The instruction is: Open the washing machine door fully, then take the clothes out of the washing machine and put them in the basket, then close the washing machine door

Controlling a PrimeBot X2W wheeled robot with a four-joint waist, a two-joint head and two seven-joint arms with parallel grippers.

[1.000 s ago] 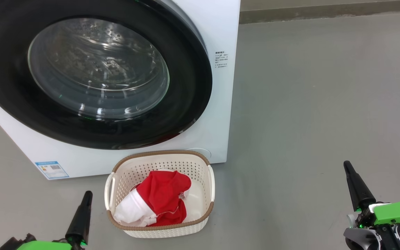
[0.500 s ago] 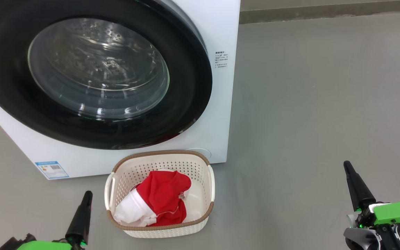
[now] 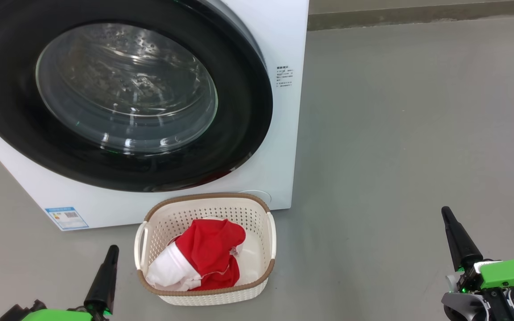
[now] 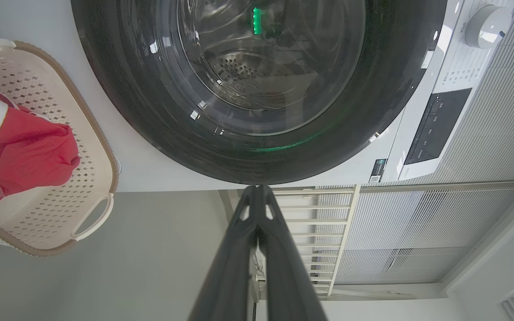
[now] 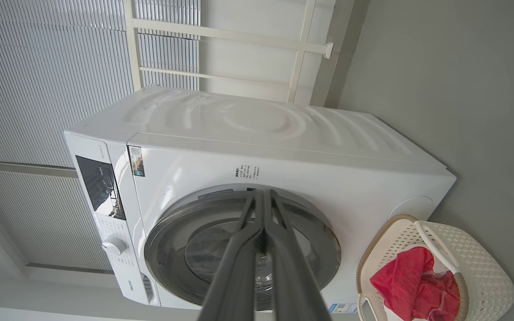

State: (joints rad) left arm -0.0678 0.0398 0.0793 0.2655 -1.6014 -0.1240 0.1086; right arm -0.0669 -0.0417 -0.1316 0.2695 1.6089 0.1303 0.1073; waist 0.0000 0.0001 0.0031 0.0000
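Apparently the job is all but finished: the washing machine door (image 3: 125,89) sits shut against the washing machine (image 3: 286,40), and through its glass the drum (image 4: 248,76) looks bare, as far as I can see. The clothes (image 3: 208,254), red with a white panel, lie heaped in the basket (image 3: 208,196), which stands on the floor (image 3: 395,133) just in front of the machine. My left tool (image 3: 112,249) and right tool (image 3: 445,211) have their fingers pressed together, holding nothing, low on either side. I judge that nothing is left to do.
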